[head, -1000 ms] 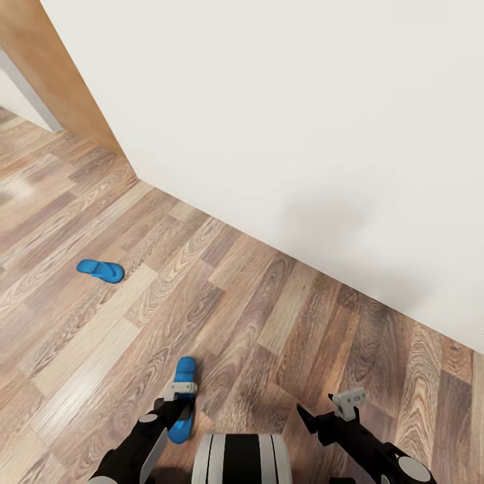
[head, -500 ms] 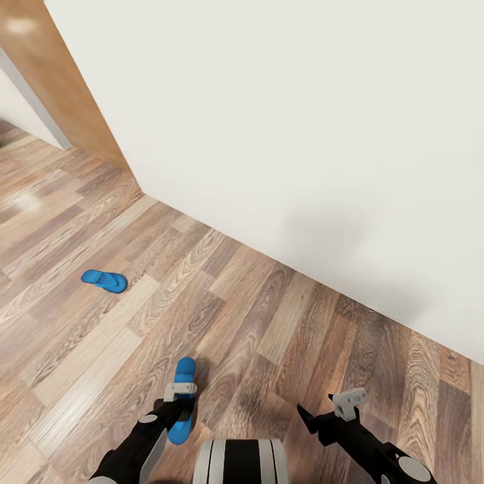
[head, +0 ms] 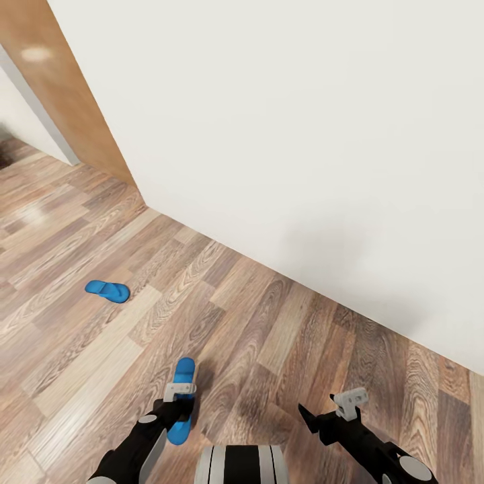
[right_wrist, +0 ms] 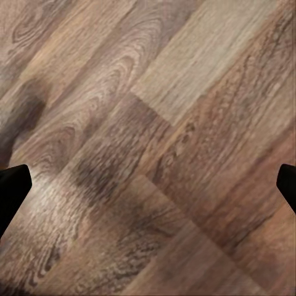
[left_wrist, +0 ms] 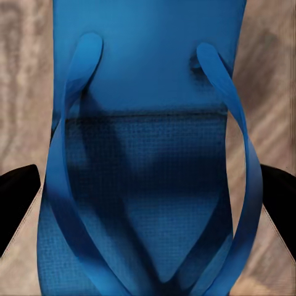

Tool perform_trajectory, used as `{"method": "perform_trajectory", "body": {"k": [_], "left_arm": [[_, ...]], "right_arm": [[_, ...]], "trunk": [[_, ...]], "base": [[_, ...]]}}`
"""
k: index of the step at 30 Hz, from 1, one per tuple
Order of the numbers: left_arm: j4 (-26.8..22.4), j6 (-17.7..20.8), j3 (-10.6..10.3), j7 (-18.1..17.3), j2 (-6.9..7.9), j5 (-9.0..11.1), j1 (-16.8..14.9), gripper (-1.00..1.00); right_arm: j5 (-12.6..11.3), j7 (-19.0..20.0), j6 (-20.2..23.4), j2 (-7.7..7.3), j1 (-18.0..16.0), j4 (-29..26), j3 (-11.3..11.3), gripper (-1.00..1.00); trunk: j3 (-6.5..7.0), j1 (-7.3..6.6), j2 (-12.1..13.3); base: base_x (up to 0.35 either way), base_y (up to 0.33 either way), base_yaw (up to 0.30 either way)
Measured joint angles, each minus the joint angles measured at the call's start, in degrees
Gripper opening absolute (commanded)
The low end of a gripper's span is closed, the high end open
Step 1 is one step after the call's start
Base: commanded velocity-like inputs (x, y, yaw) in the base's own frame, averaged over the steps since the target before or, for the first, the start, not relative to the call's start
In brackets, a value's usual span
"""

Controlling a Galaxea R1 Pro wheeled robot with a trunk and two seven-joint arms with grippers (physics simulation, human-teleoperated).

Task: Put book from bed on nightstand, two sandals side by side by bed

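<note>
The right pincer [right_wrist: 148,185] hung over the wood-plank floor [right_wrist: 185,111], its two dark fingertips [right_wrist: 11,185] just entering at the left and right edges of the frame, spread wide apart with nothing between them. Planks ran diagonally, and a dark shadow lay at the left.

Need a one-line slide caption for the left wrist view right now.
Blue sandal seen close between the left gripper's dark fingertips, over wood-plank floor.

We see one blue sandal [head: 180,400] held in our left hand [head: 180,396], the other sandal [head: 107,290] flat on the plank floor [head: 269,323]
</note>
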Motion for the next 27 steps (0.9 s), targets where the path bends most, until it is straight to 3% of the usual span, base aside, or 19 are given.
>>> {"method": "perform_trajectory", "body": {"k": [27], "left_arm": [[0.1, -0.1, 0.0, 0.0, 0.10, 0.0, 0.1, -1.00]], "right_arm": [[0.1, -0.2, 0.0, -0.03, 0.0, 0.1, 0.0, 1.00]], "trunk": [[5.98, -0.70, 0.4]], "base": [[0.000, 0.000, 0.000]]}}
